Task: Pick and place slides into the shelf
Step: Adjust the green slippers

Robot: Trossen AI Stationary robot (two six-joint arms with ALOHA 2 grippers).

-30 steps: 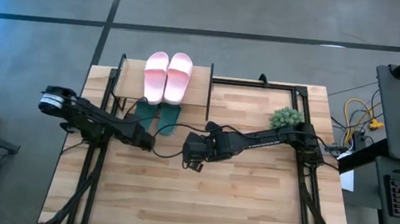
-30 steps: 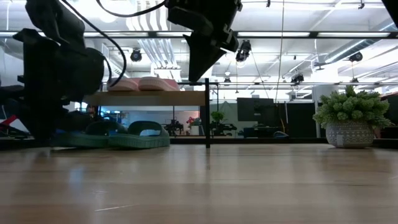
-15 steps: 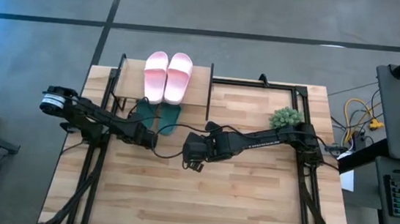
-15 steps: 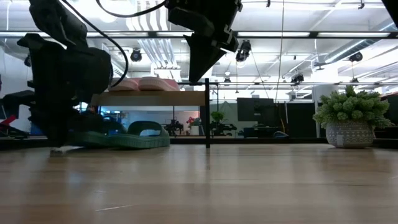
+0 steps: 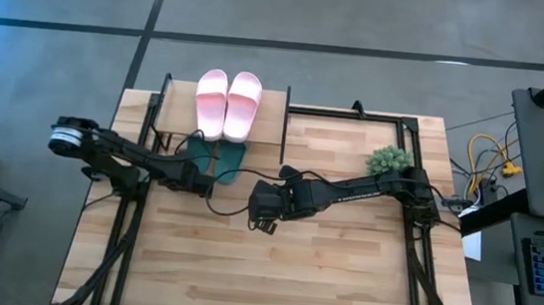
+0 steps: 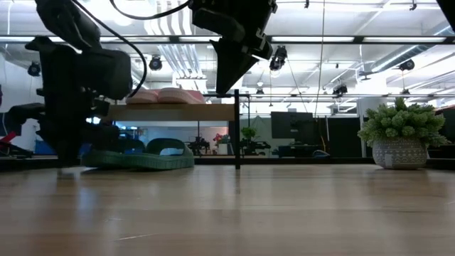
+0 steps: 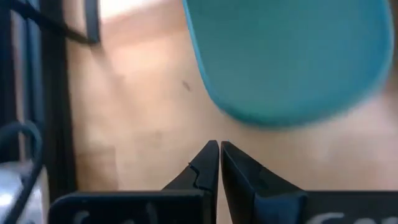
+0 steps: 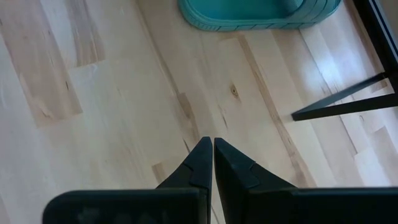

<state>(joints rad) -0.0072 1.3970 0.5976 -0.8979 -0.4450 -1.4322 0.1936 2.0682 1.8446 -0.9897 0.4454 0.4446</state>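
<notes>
My left fingers (image 7: 217,163), pressed together, sit at the heel of a green slide (image 7: 292,56) under the shelf (image 5: 180,124), pink pair (image 5: 227,103) on top; nudge it straight and low; right fingers (image 8: 210,160) together over the counter (image 8: 93,124).

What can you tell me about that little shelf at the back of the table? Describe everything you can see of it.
The shelf is a small rack with a light wooden top board on thin black metal legs, standing upright at the table's far edge. Two pale pink slides lie side by side on the top board. Beneath it, two dark green slides rest on the tabletop, heels poking out toward the front. The left gripper sits just in front of them; whether it touches the frame is unclear.
</notes>
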